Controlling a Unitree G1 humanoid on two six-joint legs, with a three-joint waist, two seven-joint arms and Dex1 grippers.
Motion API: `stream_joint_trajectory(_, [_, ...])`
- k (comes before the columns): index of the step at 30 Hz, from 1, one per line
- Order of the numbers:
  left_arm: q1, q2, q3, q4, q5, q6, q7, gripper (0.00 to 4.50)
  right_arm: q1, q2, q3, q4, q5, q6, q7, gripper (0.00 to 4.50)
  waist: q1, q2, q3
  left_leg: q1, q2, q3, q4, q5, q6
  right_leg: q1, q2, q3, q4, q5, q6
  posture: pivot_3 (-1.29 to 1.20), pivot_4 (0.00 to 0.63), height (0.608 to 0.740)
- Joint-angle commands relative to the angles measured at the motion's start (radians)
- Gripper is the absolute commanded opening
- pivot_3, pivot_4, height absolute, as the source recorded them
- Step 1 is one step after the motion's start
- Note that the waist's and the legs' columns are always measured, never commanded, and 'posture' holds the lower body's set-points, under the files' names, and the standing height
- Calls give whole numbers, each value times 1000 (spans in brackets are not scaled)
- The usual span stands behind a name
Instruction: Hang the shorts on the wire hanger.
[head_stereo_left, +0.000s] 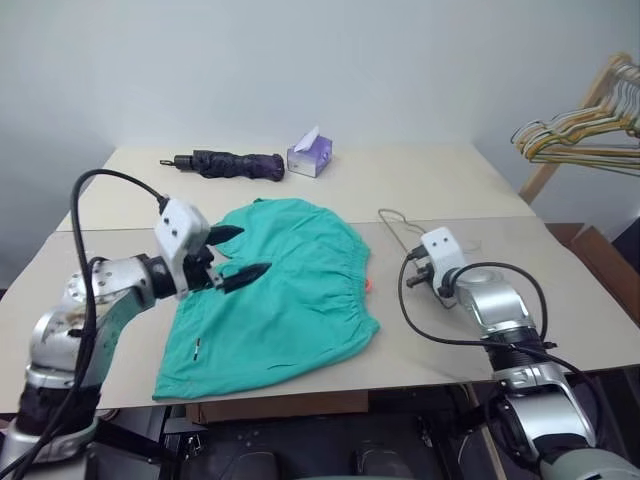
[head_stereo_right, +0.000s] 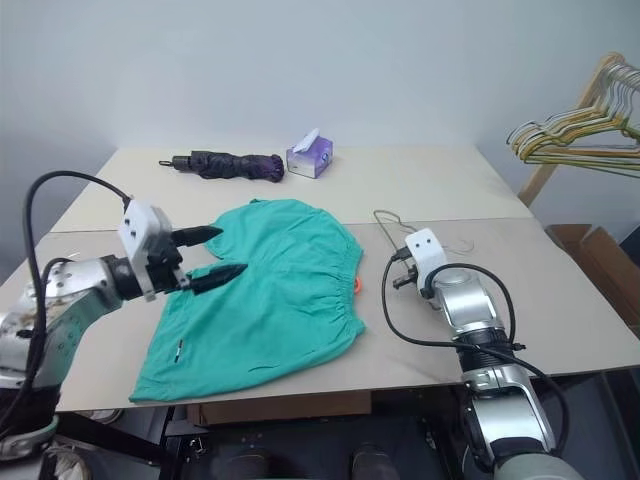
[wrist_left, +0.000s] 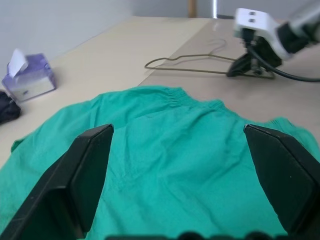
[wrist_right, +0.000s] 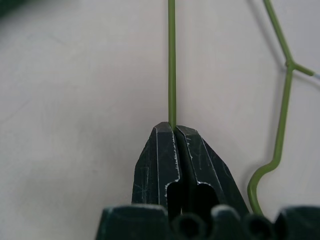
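Nearest the robot, on the table, the shorts lie flat and spread, leg hems toward the left side, gathered waistband toward the right side with a small orange tag showing at its rim. Left pincer hovers over the left part of the shorts with its fingers spread wide and nothing between them. Right pincer is clamped tight on one straight run of the wire hanger, which lies on the table just beside the waistband, hook pointing away toward the right side. Farther back: a folded dark umbrella and a purple tissue box; a bunch of other hangers hangs on a wooden rack at far right. Risk judged from here: the grip is on a thin round wire, so the hanger may swivel or slip in the pincer when lifted. The wire's end could also snag the waistband and drag the shorts, bunching them before the left pincer gets a hold.
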Motion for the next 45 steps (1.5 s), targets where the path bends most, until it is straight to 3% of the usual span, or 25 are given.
stream_joint_trajectory(1, [-98,-122,121,29,-232,174,144,4500,-33,-25,-49,-222,22,37,7,6,-2,0,0,0,0,-1,0,0,0,0,0,0,0,0,0,66,0,740])
stream_joint_trajectory(7, [-165,-301,232,87,-513,332,368,4500,-5,-28,-34,-451,64,51,52,6,-5,0,0,-1,0,-1,0,0,0,0,0,0,-1,0,0,41,0,740])
stream_joint_trajectory(13, [-198,-435,289,134,-784,332,602,4500,103,-8,32,-589,42,-211,70,6,-2,0,0,0,-1,-2,0,0,0,1,0,-1,-1,0,0,34,0,740])
stream_joint_trajectory(19, [-211,-490,293,152,-1011,259,736,4500,163,25,88,-631,24,-427,78,6,-6,0,0,0,-1,-2,1,0,0,2,0,-1,-1,0,0,29,0,740])
stream_joint_trajectory(35, [-211,-471,188,152,-986,120,766,4500,217,82,163,-646,-15,-617,88,6,-3,-1,0,1,-2,-2,1,0,-1,2,0,-1,-2,0,-1,31,0,740])
stream_joint_trajectory(38, [-204,-453,174,154,-958,121,738,3954,227,75,172,-649,-26,-632,98,0,-2,-1,0,1,-2,-2,0,0,-1,2,0,-1,-2,0,-1,27,0,740])
stream_joint_trajectory(42, [-198,-442,151,150,-916,120,735,2556,230,72,176,-641,-51,-639,97,0,-2,-1,0,1,-2,-2,1,0,-1,3,0,-1,-2,0,-1,25,0,740])
stream_joint_trajectory(45, [-193,-442,139,146,-894,118,727,1747,234,72,177,-638,-66,-644,97,0,-2,-1,0,1,-2,-2,0,0,-1,3,0,-1,-2,0,-1,24,0,740])
